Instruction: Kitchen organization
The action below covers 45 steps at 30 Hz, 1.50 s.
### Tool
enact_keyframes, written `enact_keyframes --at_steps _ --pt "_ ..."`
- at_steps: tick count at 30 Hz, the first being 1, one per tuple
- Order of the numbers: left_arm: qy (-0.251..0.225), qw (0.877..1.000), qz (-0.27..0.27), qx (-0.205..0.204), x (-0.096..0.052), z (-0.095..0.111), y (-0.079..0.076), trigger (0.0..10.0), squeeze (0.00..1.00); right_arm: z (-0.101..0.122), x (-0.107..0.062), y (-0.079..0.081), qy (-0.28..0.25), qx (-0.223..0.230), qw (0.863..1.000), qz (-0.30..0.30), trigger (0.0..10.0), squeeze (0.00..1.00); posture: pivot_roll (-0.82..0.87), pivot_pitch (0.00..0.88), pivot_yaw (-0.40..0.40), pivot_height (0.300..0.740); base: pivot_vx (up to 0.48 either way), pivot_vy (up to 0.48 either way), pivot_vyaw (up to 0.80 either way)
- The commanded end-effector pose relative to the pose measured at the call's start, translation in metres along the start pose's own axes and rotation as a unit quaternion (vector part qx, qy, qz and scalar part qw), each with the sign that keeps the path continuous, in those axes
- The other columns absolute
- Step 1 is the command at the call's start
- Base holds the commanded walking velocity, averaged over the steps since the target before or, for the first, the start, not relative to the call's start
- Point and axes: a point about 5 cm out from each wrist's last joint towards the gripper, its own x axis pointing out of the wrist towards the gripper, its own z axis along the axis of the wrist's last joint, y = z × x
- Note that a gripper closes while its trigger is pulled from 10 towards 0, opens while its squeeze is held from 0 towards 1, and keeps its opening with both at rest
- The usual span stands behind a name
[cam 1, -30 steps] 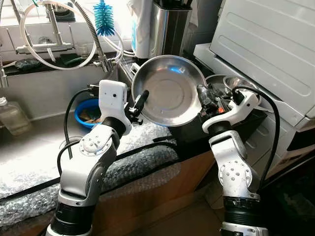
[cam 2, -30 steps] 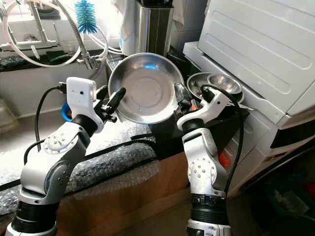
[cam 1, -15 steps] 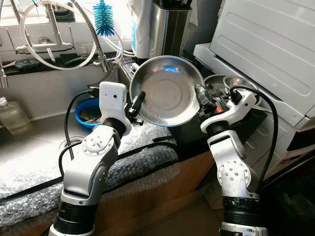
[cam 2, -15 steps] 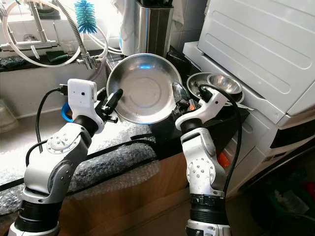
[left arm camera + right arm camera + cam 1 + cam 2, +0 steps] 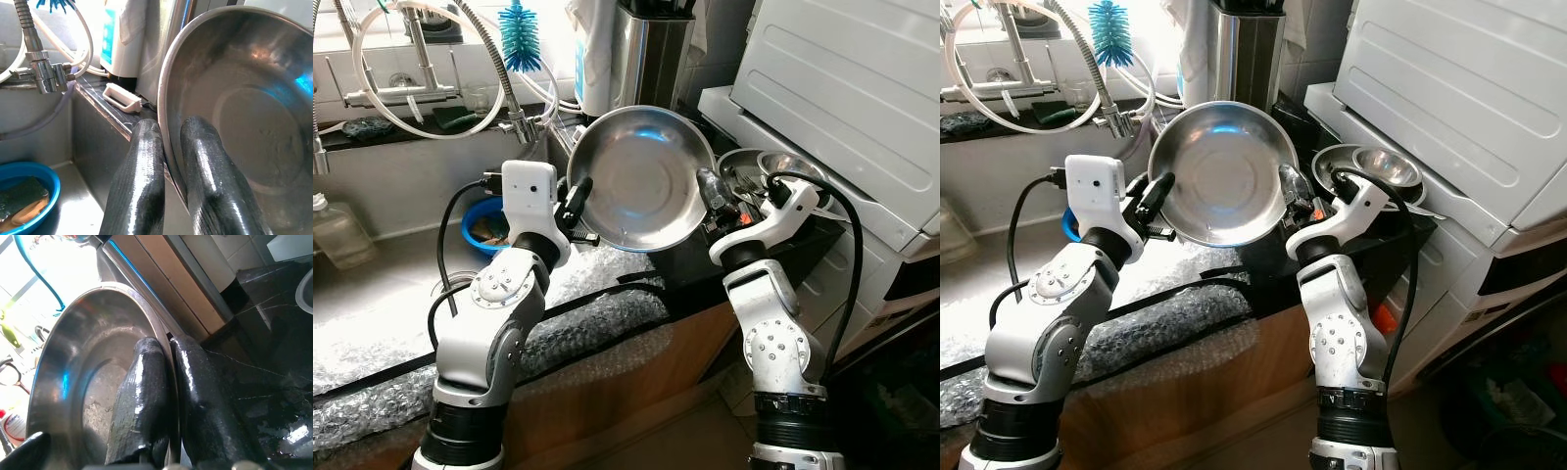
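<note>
You have the wide, round stainless-steel bowl held up between both arms, tilted on edge with its hollow facing you, above the dark tabletop beside the sink. Your left hand pinches the bowl's left rim between its two black fingers, and your right hand clamps the opposite rim likewise. A blue basin, holding what may be a sponge, sits below in the sink.

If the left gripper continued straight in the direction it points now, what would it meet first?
The left gripper is already clamped on the steel bowl's rim. Straight on, probably the tall steel container on the ledge behind the bowl, though depth is unclear.
</note>
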Motion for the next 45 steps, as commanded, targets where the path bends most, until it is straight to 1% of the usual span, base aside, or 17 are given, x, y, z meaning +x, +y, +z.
enact_keyframes --at_steps 1,8,9,10,18,24,29,30,31,32,33,34,35,36,40,44,45 --pt "0.000 1.000 -0.017 0.000 0.001 0.000 -0.005 0.0 0.00 0.004 0.001 0.002 -0.012 -0.008 1.000 0.002 10.0 0.00 0.01 0.000 -0.121 0.740 0.000 0.000 0.00" --pt "-0.010 1.000 -0.011 -0.008 0.001 0.004 -0.004 0.0 0.00 0.001 0.001 0.002 0.001 -0.033 0.999 0.002 10.0 0.00 0.01 0.000 -0.122 0.740 0.000 0.000 0.00" --pt "-0.012 1.000 -0.010 -0.010 0.001 0.004 -0.004 0.0 0.00 0.001 0.001 0.001 0.001 -0.032 0.999 0.000 10.0 0.59 0.01 0.000 -0.123 0.740 0.000 0.000 0.00" --pt "-0.014 1.000 -0.009 -0.012 0.001 0.005 -0.004 0.0 0.00 0.001 0.001 0.001 0.000 -0.030 1.000 -0.001 10.0 1.00 0.01 0.000 -0.122 0.740 0.000 0.000 0.00" --pt "-0.025 1.000 0.003 -0.019 0.002 0.008 -0.001 0.0 0.00 0.001 0.001 0.000 0.000 -0.029 1.000 -0.001 10.0 1.00 0.01 0.000 -0.123 0.740 0.000 0.000 0.00" --pt "-0.085 0.992 0.069 -0.059 0.002 0.025 0.016 0.0 0.00 0.000 0.001 0.002 0.002 -0.027 1.000 0.005 10.0 1.00 0.01 0.000 -0.124 0.740 0.000 0.000 0.00" --pt "-0.165 0.971 0.144 -0.100 -0.004 0.047 0.034 0.0 0.00 -0.001 0.001 0.003 0.005 -0.027 1.000 0.009 10.0 1.00 0.01 0.000 -0.124 0.740 0.000 0.000 0.00" --pt "-0.173 0.968 0.155 -0.099 -0.005 0.049 0.037 0.0 0.00 -0.001 0.001 0.003 0.005 -0.027 1.000 0.009 10.0 0.98 0.01 0.000 -0.125 0.740 0.000 0.000 0.00" --pt "-0.180 0.964 0.170 -0.094 -0.007 0.050 0.040 0.0 0.00 -0.001 0.001 0.003 0.005 -0.028 1.000 0.010 10.0 0.65 0.01 0.000 -0.125 0.740 0.000 0.000 0.00" --pt "-0.182 0.962 0.190 -0.071 -0.009 0.051 0.044 1.0 0.00 -0.001 0.001 0.003 0.006 -0.029 1.000 0.010 10.0 0.00 0.01 0.000 -0.125 0.740 0.000 0.000 0.00" --pt "-0.181 0.962 0.197 -0.055 -0.009 0.051 0.046 2.0 0.00 -0.001 0.001 0.003 0.006 -0.029 1.000 0.009 10.0 0.00 0.01 0.000 -0.125 0.740 0.000 0.000 0.00" --pt "-0.177 0.963 0.201 -0.034 -0.009 0.050 0.047 8.4 0.00 -0.001 0.001 0.003 0.006 -0.030 0.999 0.010 10.0 0.00 0.01 0.000 -0.124 0.740 0.000 0.000 0.00" --pt "-0.170 0.964 0.205 -0.013 -0.009 0.048 0.048 10.0 0.00 -0.001 0.001 0.003 0.005 -0.031 0.999 0.010 10.0 0.00 0.01 0.000 -0.124 0.740 0.000 0.000 0.00" --pt "-0.160 0.965 0.205 0.022 -0.009 0.044 0.052 10.0 0.00 -0.001 0.000 0.002 0.004 -0.042 0.999 0.006 10.0 0.00 0.01 0.000 -0.124 0.740 0.000 0.000 0.00" --pt "-0.150 0.964 0.212 0.057 -0.010 0.037 0.060 10.0 0.00 0.003 -0.004 -0.003 -0.007 -0.092 0.996 -0.010 10.0 0.00 0.01 0.000 -0.123 0.740 0.000 0.000 0.00" --pt "-0.125 0.955 0.243 0.113 -0.017 0.028 0.080 10.0 0.00 0.006 -0.019 -0.007 -0.001 -0.268 0.964 -0.003 10.0 0.00 0.00 0.000 -0.122 0.740 0.000 0.000 0.00" --pt "-0.120 0.953 0.246 0.127 -0.018 0.027 0.083 10.0 0.00 0.006 -0.021 -0.009 -0.002 -0.264 0.965 -0.005 10.0 0.00 0.00 0.000 -0.122 0.740 0.000 0.000 0.00"
